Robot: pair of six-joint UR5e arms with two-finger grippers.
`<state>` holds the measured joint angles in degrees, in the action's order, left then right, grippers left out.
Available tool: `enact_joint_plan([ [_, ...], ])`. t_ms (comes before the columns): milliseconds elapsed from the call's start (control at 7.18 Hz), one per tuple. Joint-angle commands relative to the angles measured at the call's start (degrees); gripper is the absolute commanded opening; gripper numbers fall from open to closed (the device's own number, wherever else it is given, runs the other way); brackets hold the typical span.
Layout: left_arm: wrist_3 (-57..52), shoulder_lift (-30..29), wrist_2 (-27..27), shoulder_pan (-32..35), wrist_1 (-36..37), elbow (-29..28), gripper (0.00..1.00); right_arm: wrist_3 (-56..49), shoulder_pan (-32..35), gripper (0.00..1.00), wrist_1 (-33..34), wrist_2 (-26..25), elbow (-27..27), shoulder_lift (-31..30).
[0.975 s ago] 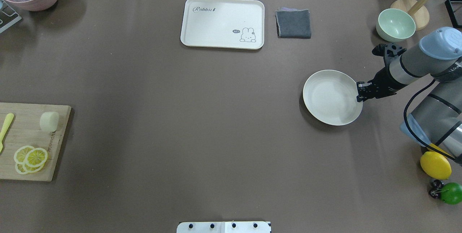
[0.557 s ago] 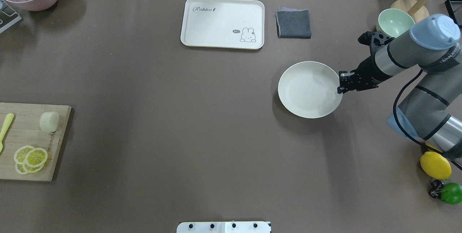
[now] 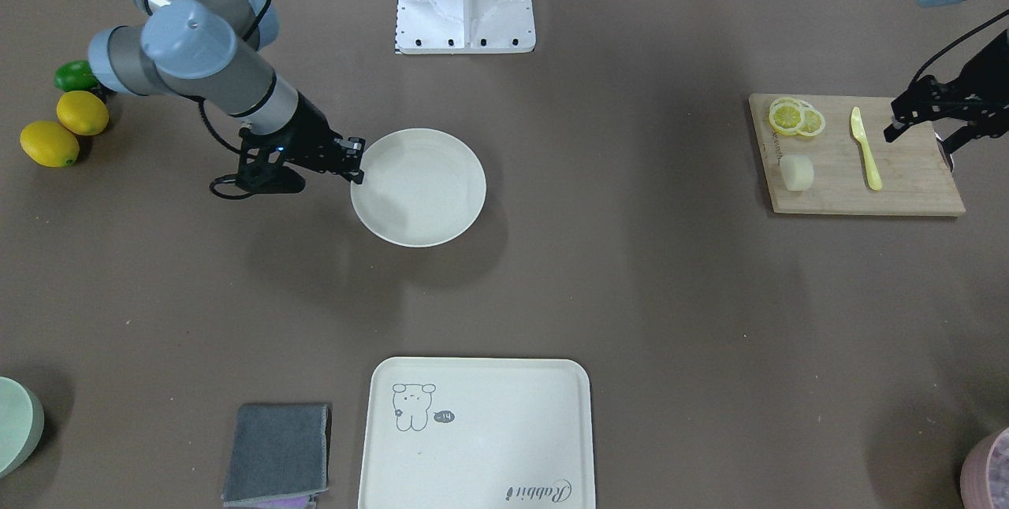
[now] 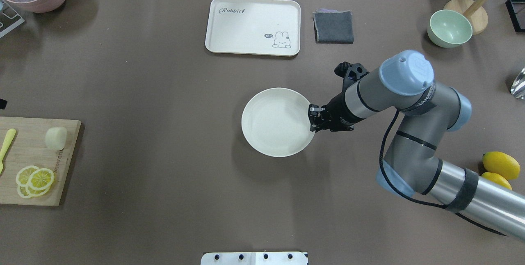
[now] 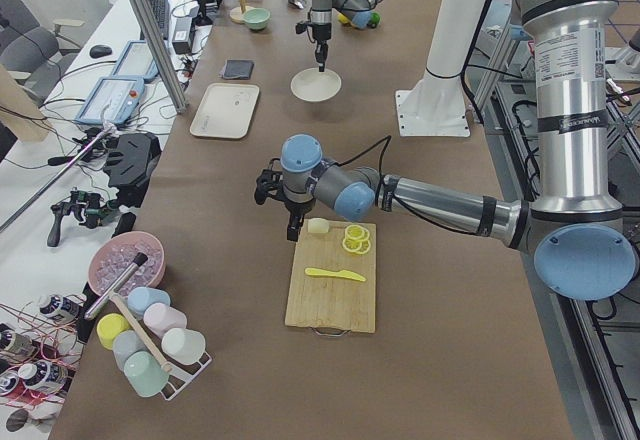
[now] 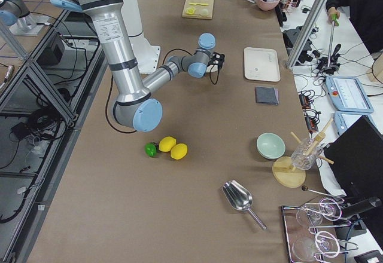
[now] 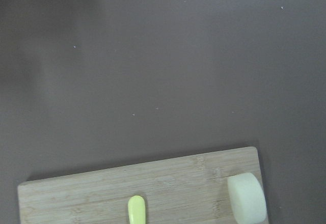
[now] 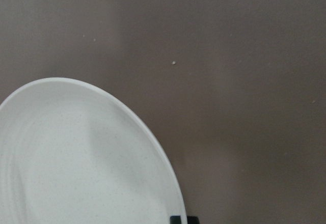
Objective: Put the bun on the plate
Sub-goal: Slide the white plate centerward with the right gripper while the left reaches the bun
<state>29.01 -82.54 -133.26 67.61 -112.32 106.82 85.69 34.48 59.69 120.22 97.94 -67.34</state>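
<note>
The right pincer [image 4: 313, 119] is clamped on the right-hand rim of the plate [image 4: 270, 125], near the centre of the overhead view. Two dark fingertips show at the bottom edge of the right wrist view, one on each side of that rim. The plate lies level and holds nothing, and a soft shadow spreads below it on the brown surface [image 4: 164, 92]. Whether it touches the surface I cannot tell.

The bun [image 4: 56, 138] sits at the far left of the overhead view, well apart from the plate. It is on a wooden cutting board [image 4: 37, 156], close to the board's upper right corner. Lemon slices [image 4: 35, 179] lie stacked lower on the board, and a small yellow knife [image 4: 7, 144] lies at the frame's left edge.

The left pincer [image 5: 291, 225] hangs near the bun's end of the board, apart from the bun. Its fingers are wide apart. The left wrist view looks down on the board's edge, with the bun at lower right.
</note>
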Motion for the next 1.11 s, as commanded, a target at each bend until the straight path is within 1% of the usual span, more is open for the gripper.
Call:
enact_joint_plan([
  [0,12.7,-0.4,5.4,-9.6,-4.9,-1.4,0.97,3.7,-5.2,0.0,0.0,-4.9,0.0,1.8],
  [139,17.0,-0.9,6.7,-12.4,-5.2,-1.7,0.97,4.0,-5.9,0.0,0.0,-5.6,-0.2,1.9],
  [279,22.4,-2.4,9.0,-15.7,-5.2,-1.9,0.97,4.4,-6.6,0.0,0.0,-6.4,-0.2,2.0],
  [418,22.8,-2.6,11.3,-17.7,-5.2,-3.0,0.97,4.8,-6.7,0.0,-0.1,-6.5,-0.2,2.0],
  [557,22.8,-2.6,12.1,-17.8,-5.4,-4.1,0.97,5.2,-6.8,0.0,-0.1,-6.5,-0.2,2.0],
  [697,22.9,-2.5,12.2,-17.9,-5.3,-3.9,0.96,5.2,-6.8,0.0,0.0,-6.6,-0.2,2.0],
  [836,22.8,-2.6,12.2,-18.1,-5.3,-4.7,0.93,5.9,-6.8,0.23,0.0,-6.8,-0.3,2.0],
  [975,22.9,-3.3,12.2,-18.7,-5.3,-5.1,0.93,6.6,-6.9,0.29,0.0,-7.5,-0.4,2.0],
])
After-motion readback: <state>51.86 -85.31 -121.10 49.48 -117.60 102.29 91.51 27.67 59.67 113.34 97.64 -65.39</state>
